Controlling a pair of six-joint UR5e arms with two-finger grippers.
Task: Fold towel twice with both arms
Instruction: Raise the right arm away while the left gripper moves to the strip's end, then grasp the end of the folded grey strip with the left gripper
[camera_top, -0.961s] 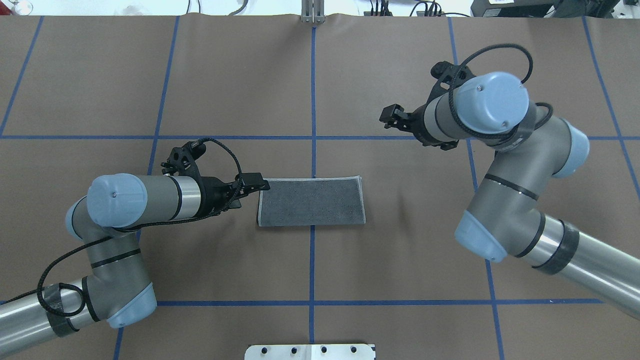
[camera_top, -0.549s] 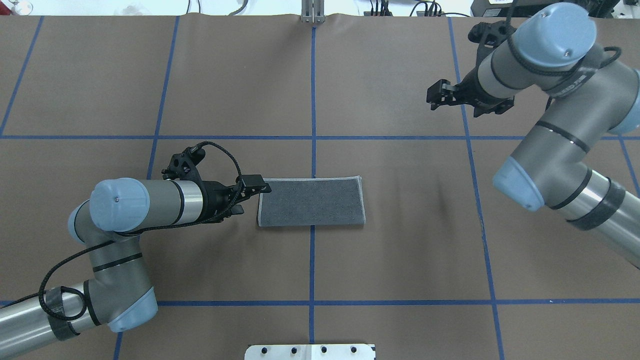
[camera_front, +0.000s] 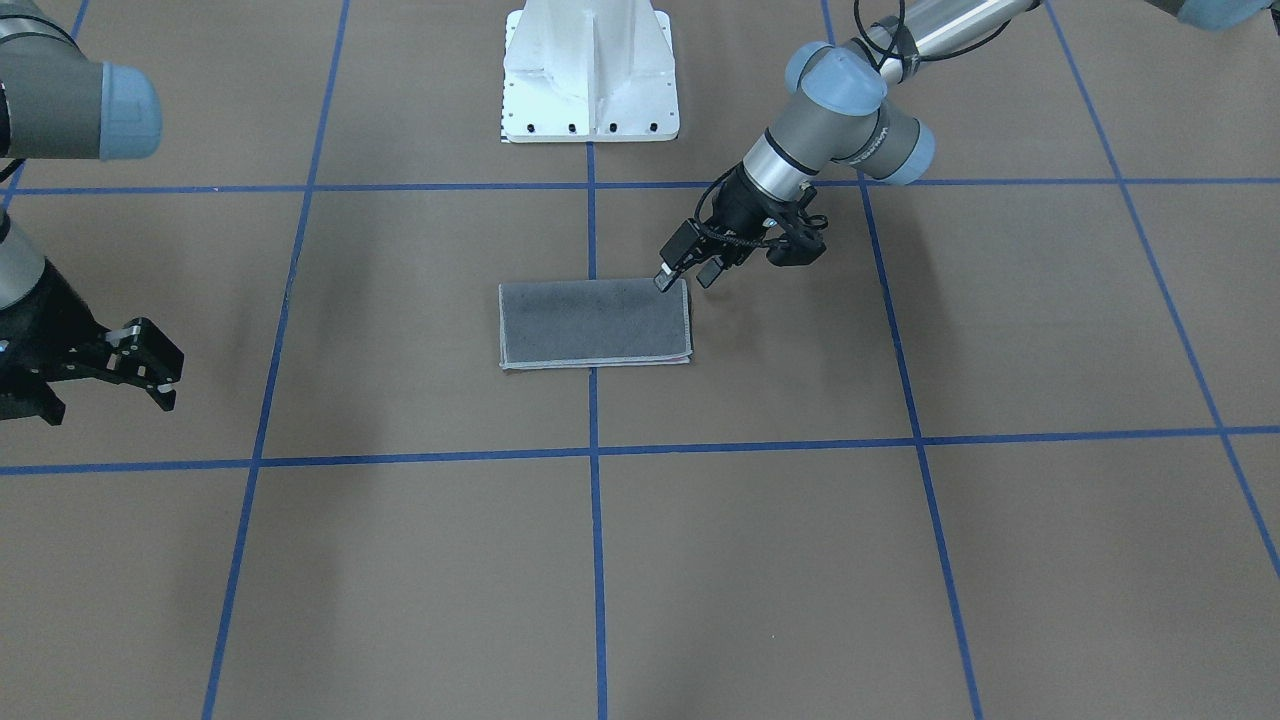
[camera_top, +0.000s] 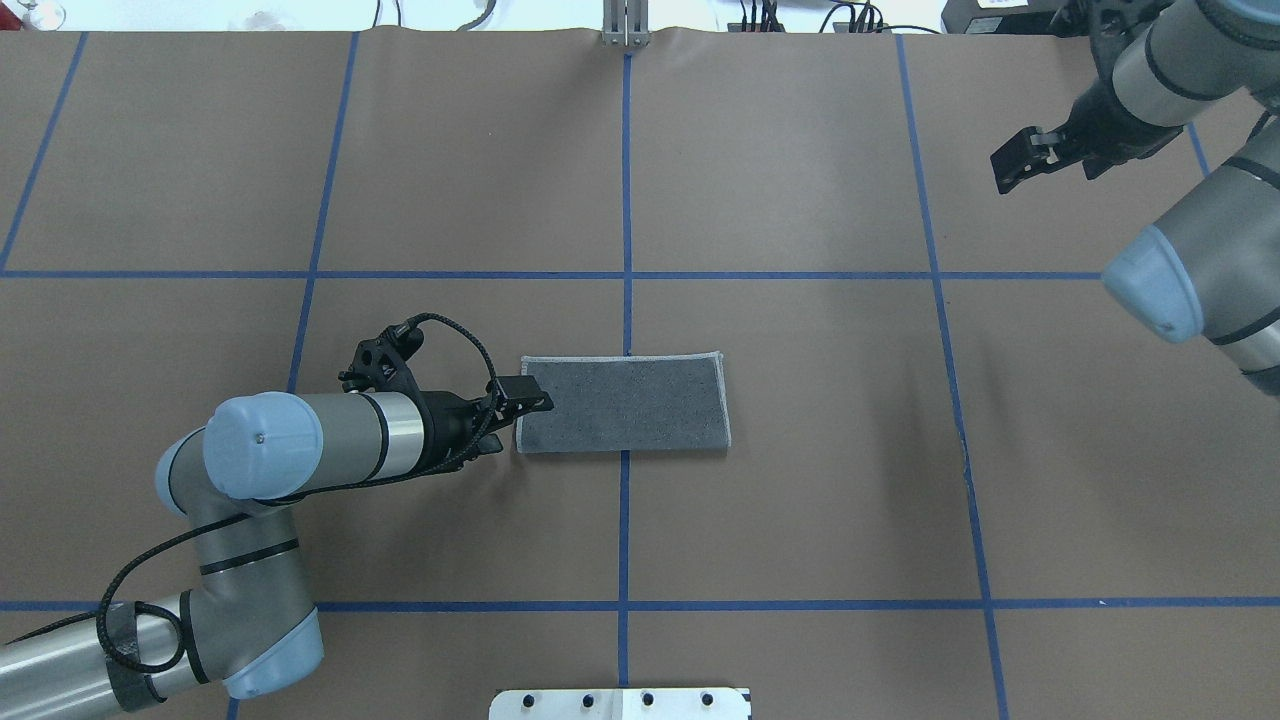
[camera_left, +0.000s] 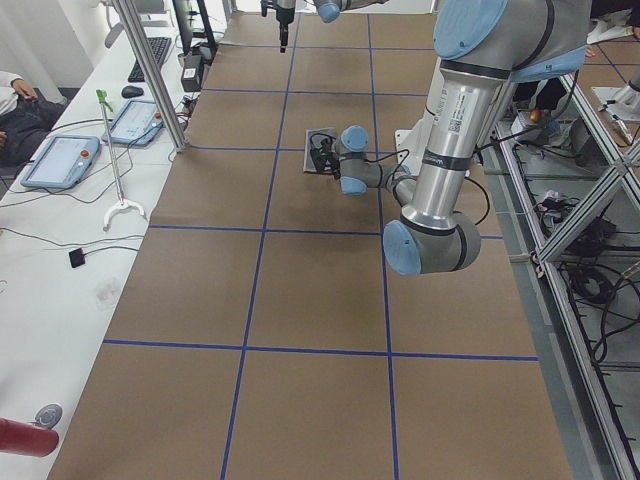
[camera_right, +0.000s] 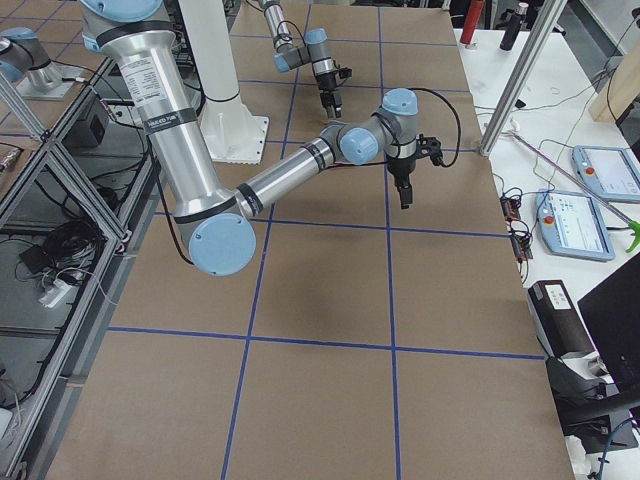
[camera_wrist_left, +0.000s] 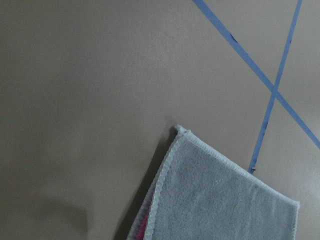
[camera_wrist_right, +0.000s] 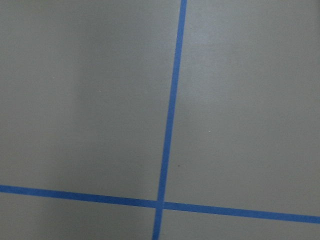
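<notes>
The towel (camera_top: 625, 402) lies flat in the middle of the table, folded into a rectangle with its grey face up; it also shows in the front view (camera_front: 595, 322). In the left wrist view (camera_wrist_left: 220, 200) a pink strip shows between the layers at its corner. My left gripper (camera_top: 520, 420) is open at the towel's left short edge, one finger over the border, and holds nothing; it also shows in the front view (camera_front: 683, 283). My right gripper (camera_top: 1000, 172) is open and empty, far off at the table's far right, and also shows in the front view (camera_front: 172, 382).
The white bolted pedestal (camera_top: 620, 703) stands at the near table edge. Blue tape lines (camera_top: 626, 200) divide the brown table cover. In the exterior left view, a side bench holds tablets (camera_left: 62, 160) and cables.
My right arm has swung away from the towel to the far right of the table. My left gripper has shifted slightly nearer and onto the towel's left edge. The towel has not moved.
</notes>
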